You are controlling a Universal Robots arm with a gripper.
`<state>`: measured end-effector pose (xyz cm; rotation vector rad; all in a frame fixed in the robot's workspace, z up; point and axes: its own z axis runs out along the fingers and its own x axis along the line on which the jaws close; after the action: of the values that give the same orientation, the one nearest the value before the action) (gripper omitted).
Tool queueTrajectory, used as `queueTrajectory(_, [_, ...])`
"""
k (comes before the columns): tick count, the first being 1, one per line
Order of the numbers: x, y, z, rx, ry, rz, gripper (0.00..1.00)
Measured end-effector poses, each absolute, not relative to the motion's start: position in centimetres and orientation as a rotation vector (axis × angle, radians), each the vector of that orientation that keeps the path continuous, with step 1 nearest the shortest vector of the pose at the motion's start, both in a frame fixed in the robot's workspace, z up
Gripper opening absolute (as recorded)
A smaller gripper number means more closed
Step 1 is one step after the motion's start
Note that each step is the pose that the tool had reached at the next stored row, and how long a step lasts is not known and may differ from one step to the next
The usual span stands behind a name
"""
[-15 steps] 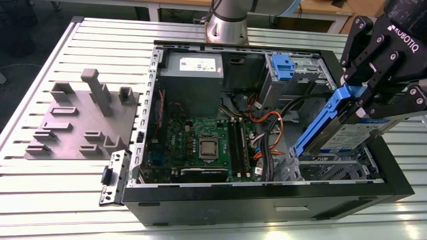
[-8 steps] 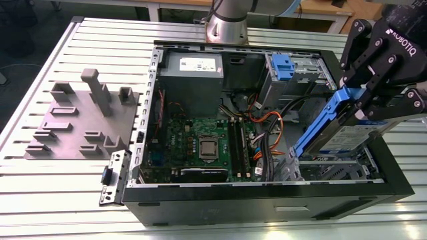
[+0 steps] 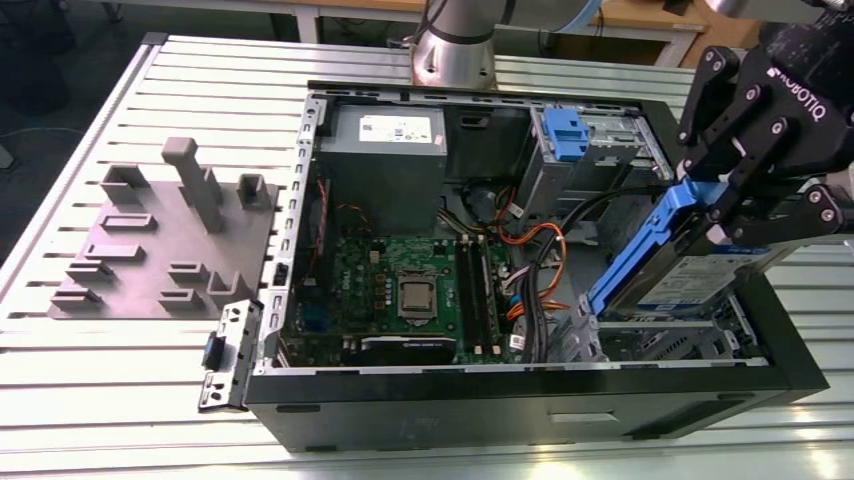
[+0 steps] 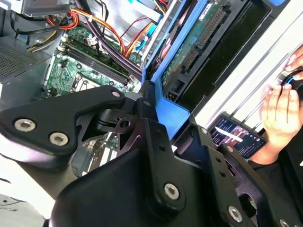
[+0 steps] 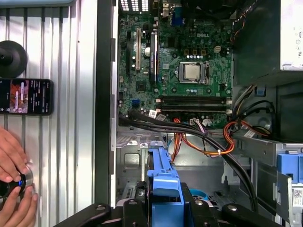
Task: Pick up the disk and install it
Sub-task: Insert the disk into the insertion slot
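Note:
My gripper (image 3: 727, 205) is shut on the disk (image 3: 694, 275), a silver drive with a white-and-blue label in a blue plastic frame. I hold it steeply tilted at the exterior view's right, its lower end dipping into the metal drive cage (image 3: 667, 335) at the near corner of the open computer case (image 3: 534, 405). In the second wrist view the disk's blue frame (image 4: 173, 106) sits between the black fingers (image 4: 151, 137), with its circuit side and connector showing. In the first wrist view the disk's blue edge (image 5: 163, 179) rises from the gripper (image 5: 163, 210) above the cage.
Inside the case lie the green motherboard (image 3: 400, 290), a grey power supply (image 3: 387, 150), orange and black cables (image 3: 527, 250) and a blue-fronted bay (image 3: 567, 135). A grey slotted tray (image 3: 160, 250) stands on the ribbed table. A person's hand (image 5: 9, 156) and a phone (image 5: 26, 97) are beside the case.

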<state>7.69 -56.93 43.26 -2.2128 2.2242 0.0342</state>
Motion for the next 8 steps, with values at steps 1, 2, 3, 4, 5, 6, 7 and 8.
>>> queueTrajectory(1, [7.7,-56.94,43.19,-2.213,2.224,0.034,0.36])
queueTrajectory(2, [7.71,-56.94,43.13,-2.213,2.224,0.034,0.36])
queueTrajectory(3, [7.71,-56.95,43.05,-2.213,2.224,0.034,0.36])
queueTrajectory(4, [7.72,-56.95,42.97,-2.213,2.224,0.034,0.36])
queueTrajectory(5, [7.72,-56.95,42.88,-2.213,2.224,0.034,0.36])
queueTrajectory(6, [7.73,-56.95,42.79,-2.213,2.224,0.034,0.36])
queueTrajectory(7, [7.73,-56.95,42.7,-2.213,2.224,0.034,0.36])
queueTrajectory(8, [7.73,-56.95,42.62,-2.213,2.224,0.034,0.36])
